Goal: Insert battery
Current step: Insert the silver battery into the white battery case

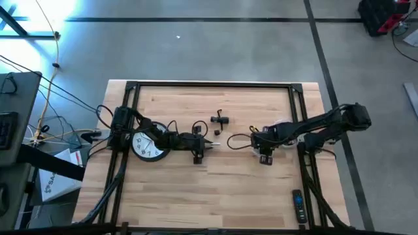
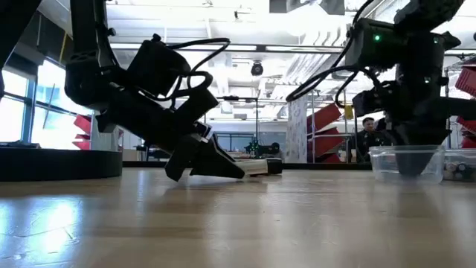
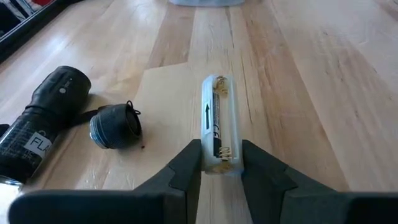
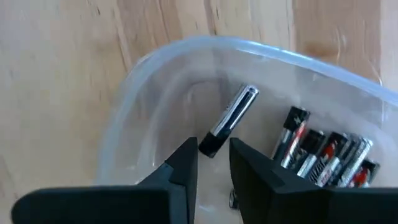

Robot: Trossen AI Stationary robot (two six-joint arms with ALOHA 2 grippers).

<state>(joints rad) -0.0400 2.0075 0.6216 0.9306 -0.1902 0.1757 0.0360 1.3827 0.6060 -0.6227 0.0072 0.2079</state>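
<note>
Battery (image 4: 227,119) is lying in the tub (image 4: 149,87); right hand (image 4: 212,163) is closing on it, left hand (image 3: 221,167) is gripping the holder (image 3: 217,121). Next: lifting it out.

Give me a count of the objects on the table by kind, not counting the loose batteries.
Flashlight body: 1
Flashlight end cap: 1
Clear battery holder: 1
Clear plastic tub: 1
Wall clock: 1
Remote control: 1
Total: 6
</note>
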